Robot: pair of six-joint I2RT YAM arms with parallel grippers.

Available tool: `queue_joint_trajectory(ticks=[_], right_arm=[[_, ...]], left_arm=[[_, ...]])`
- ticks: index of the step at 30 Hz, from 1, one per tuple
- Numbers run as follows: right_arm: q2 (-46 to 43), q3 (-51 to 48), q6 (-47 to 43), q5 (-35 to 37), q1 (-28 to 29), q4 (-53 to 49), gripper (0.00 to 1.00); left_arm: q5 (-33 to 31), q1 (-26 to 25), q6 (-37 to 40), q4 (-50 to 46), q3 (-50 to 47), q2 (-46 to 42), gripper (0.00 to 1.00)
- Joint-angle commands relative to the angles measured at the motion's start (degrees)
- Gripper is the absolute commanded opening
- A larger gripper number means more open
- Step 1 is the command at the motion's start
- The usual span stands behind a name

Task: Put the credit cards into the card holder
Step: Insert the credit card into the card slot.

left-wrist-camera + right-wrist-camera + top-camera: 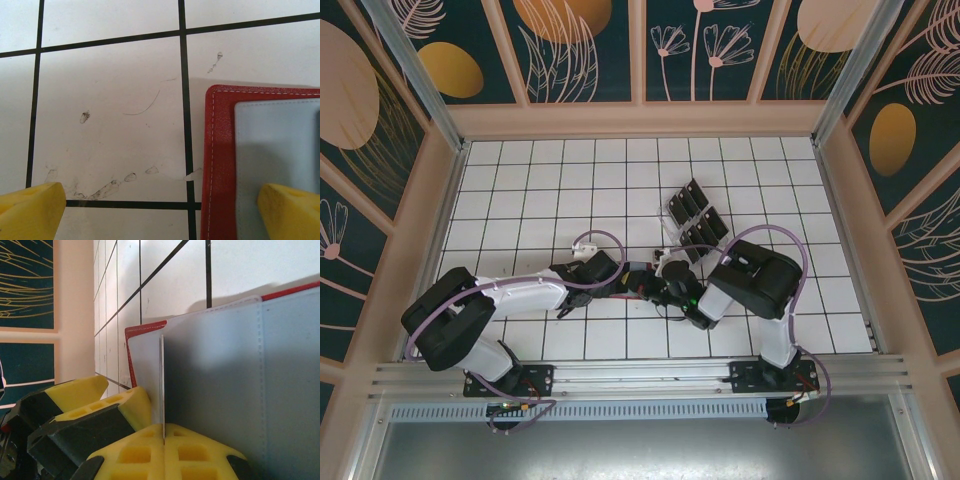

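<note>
Two arms meet just below the middle of the top view, their grippers nose to nose over the white, black-gridded worktop (520, 200). The left gripper (160, 212) is spread as wide as it goes and holds nothing. In its wrist view one yellow fingertip (31, 210) sits in the lower left corner over bare tile. The other sits in the lower right corner over the grey lining of the card holder (220, 165) (whether it presses on the lining or hangs just above it, I cannot tell). The card holder, a red wallet with pale stitching, lies open on the worktop at the right side of that frame, its left edge just beside a black grid line.

The right gripper (164, 440) is clamped tight on a credit card (161, 385), which shows edge-on as a thin pale line rising from between the yellow pads at the lower middle of the right wrist view. The card stands against the wallet's grey lining, which spreads across the right half of the frame with red border along its top and left. Whether its far edge has entered a pocket I cannot tell.

Several black credit cards (692, 205) stand in a clear slotted tray (712, 238) up and to the right of the grippers in the top view, near them but apart.
</note>
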Motion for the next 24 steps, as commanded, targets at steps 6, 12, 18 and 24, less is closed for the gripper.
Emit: queue_joint_trajectory(ticks=[6,12,18,24], right_arm=[[0.3,1.0,-0.5,-2.5,-1.0,-3.4,0.00],[-4.5,2.3,-5.0,-4.9,-3.2,-11.7,0.20],[-8.1,6.7,-11.6,-6.6,-4.6,-24.4,0.40],[-10.6,12.4,-17.8,-5.4,-4.6,-37.2,0.47]], left_arm=[[1.0,0.2,1.1,-2.5,0.9,0.8,0.99],[3.0,4.9,3.5,-2.4,3.8,-2.6,0.99],[4.4,9.1,6.4,-2.7,4.9,-5.4,0.99],[6.0,9.4,5.5,-2.4,3.4,-5.9,0.99]])
